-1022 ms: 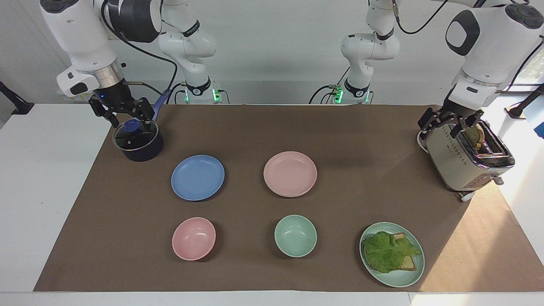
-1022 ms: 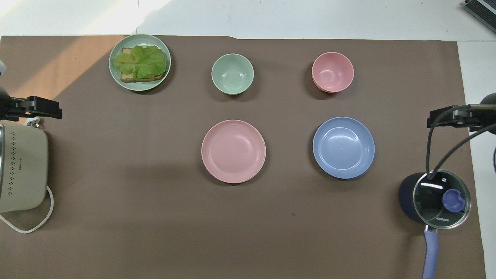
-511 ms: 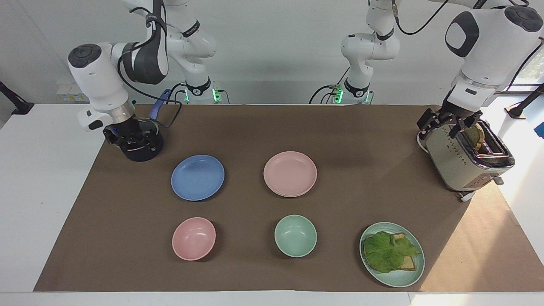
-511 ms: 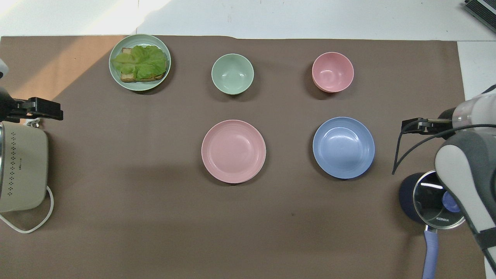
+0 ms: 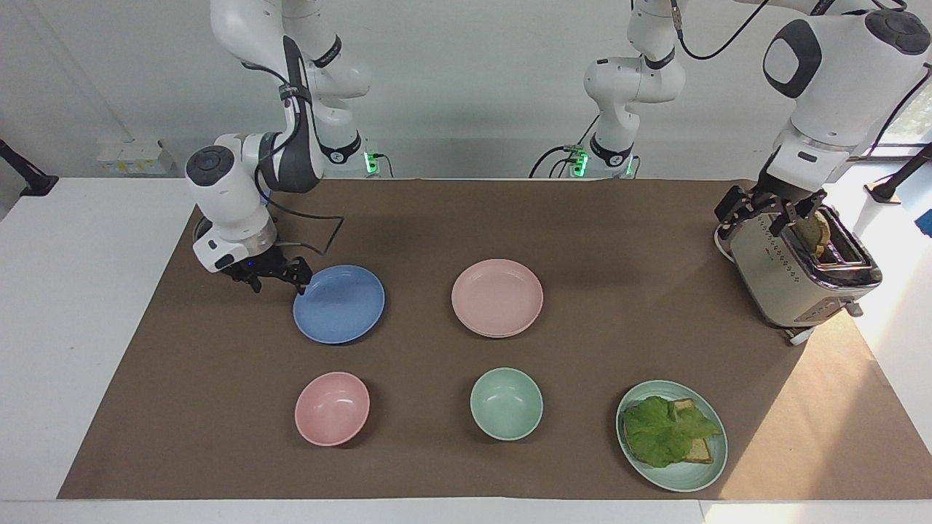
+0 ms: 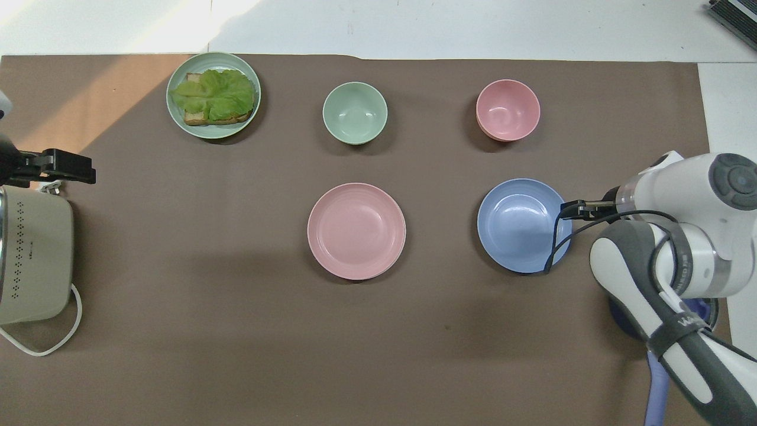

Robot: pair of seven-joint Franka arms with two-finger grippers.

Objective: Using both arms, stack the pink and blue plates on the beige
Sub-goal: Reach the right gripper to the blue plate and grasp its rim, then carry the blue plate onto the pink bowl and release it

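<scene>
The blue plate (image 5: pixel 339 303) (image 6: pixel 524 225) lies on the brown mat toward the right arm's end. My right gripper (image 5: pixel 278 282) (image 6: pixel 571 209) is low and open at that plate's rim, on the side toward the right arm's end, one fingertip (image 5: pixel 300 286) just at the edge. The pink plate (image 5: pixel 497 295) (image 6: pixel 356 230) rests mid-table on the beige plate (image 5: pixel 502 335), of which only a thin pale rim shows. My left gripper (image 5: pixel 770 211) (image 6: pixel 65 167) hangs open over the toaster and waits.
A toaster (image 5: pixel 801 280) (image 6: pixel 32 254) holding bread stands at the left arm's end. A dark pot (image 6: pixel 618 307) with a blue handle sits under the right arm. Farther from the robots are a pink bowl (image 5: pixel 332 407), a green bowl (image 5: pixel 506 403) and a green plate with lettuce (image 5: pixel 671 435).
The right arm came straight down to the blue plate's rim, gripper still open. The left arm has not moved.
</scene>
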